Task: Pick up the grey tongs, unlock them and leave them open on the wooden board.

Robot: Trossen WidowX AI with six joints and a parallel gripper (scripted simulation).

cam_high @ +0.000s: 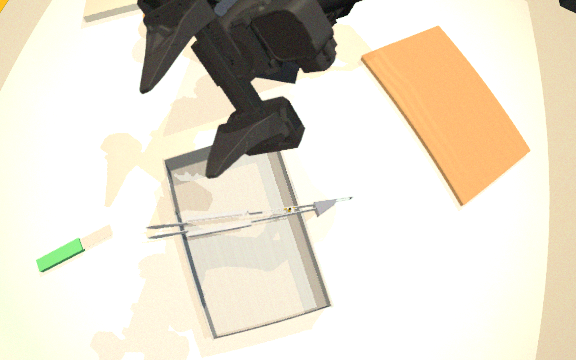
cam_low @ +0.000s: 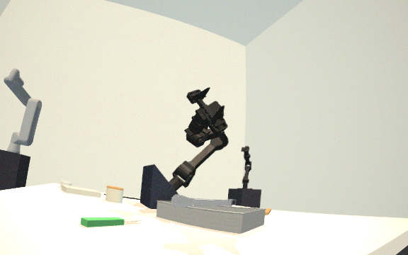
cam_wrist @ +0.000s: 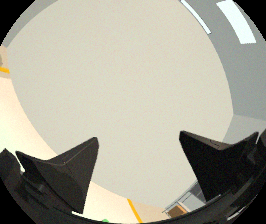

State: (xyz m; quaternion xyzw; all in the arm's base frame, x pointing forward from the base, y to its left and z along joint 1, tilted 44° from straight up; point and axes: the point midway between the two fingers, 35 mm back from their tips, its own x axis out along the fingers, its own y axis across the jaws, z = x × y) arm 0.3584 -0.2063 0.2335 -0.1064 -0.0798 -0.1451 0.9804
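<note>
The grey tongs (cam_high: 326, 206) (cam_low: 197, 202) lie shut across the grey roasting tin (cam_high: 313, 260) (cam_low: 204, 217), tips to the left and hinge past the tin's right wall. The orange wooden board (cam_high: 443, 110) lies on the table to the right of the tin; only a sliver of it (cam_low: 268, 211) shows behind the tin in the exterior view. My gripper (cam_high: 177, 132) (cam_low: 198, 95) (cam_wrist: 140, 139) is open and empty. It is raised high above the table and points upward, far from the tongs. The wrist view shows only wall between the fingers.
A knife with a green handle and a pale blade lies left of the tin. A white jar with an orange lid (cam_low: 114, 193) and a pale flat object (cam_low: 80, 190) stand at the back. A white arm (cam_low: 25, 120) and a small dark arm (cam_low: 246, 166) stand behind the table.
</note>
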